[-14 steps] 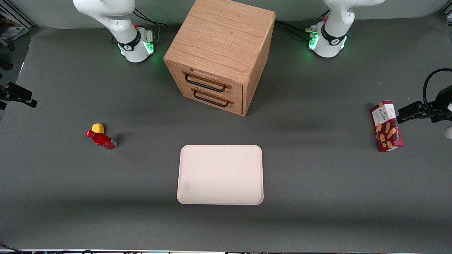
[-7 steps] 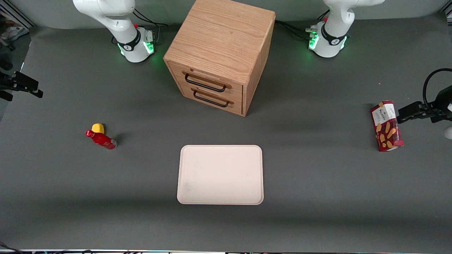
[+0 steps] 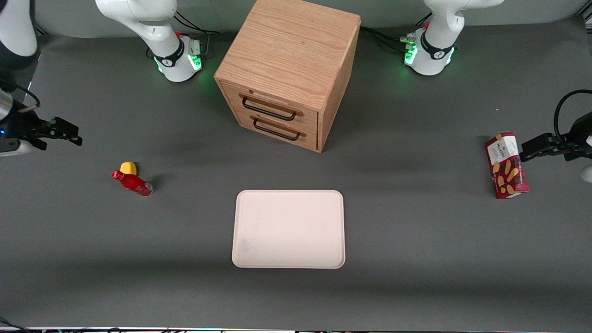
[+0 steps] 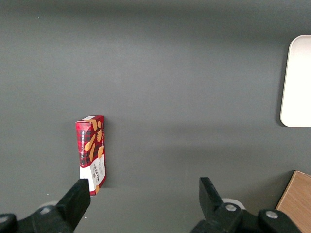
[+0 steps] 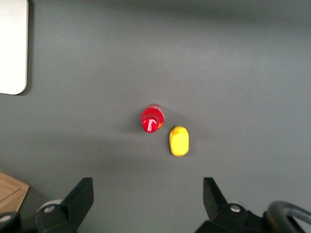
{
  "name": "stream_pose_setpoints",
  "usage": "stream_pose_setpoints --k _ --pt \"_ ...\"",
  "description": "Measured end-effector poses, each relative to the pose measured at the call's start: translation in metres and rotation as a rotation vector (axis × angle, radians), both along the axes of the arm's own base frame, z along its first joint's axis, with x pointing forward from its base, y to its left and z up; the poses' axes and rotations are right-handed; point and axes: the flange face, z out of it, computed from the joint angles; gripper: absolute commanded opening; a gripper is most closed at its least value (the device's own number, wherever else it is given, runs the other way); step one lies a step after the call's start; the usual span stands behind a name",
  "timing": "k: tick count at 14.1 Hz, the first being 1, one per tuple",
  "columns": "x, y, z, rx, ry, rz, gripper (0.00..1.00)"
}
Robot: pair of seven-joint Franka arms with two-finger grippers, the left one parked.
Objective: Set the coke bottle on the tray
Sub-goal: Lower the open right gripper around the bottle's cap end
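The small red coke bottle (image 3: 132,182) stands on the grey table toward the working arm's end; from above it shows as a red cap and body (image 5: 152,118). The cream tray (image 3: 288,229) lies flat nearer the front camera than the cabinet, and one corner of it (image 5: 12,48) shows in the right wrist view. My gripper (image 3: 69,135) hangs in the air above the table, farther from the front camera than the bottle and well apart from it. Its jaws (image 5: 148,187) stand wide open with nothing between them.
A small yellow rounded lump (image 3: 128,168) (image 5: 179,141) sits right beside the bottle. The wooden two-drawer cabinet (image 3: 289,69) stands at the middle of the table. A red snack box (image 3: 506,165) (image 4: 91,153) stands toward the parked arm's end.
My gripper has come in from the table's edge toward the bottle, and more of the arm now shows. Bottle, lump and tray have not moved.
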Motion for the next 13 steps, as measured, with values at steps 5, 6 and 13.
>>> stream_pose_setpoints --k 5,6,13 --pt "0.004 0.008 -0.069 -0.010 -0.063 0.015 1.00" --pt "0.006 0.009 -0.083 -0.008 -0.071 0.015 1.00" --pt "0.009 0.010 -0.163 0.000 -0.091 -0.002 1.00"
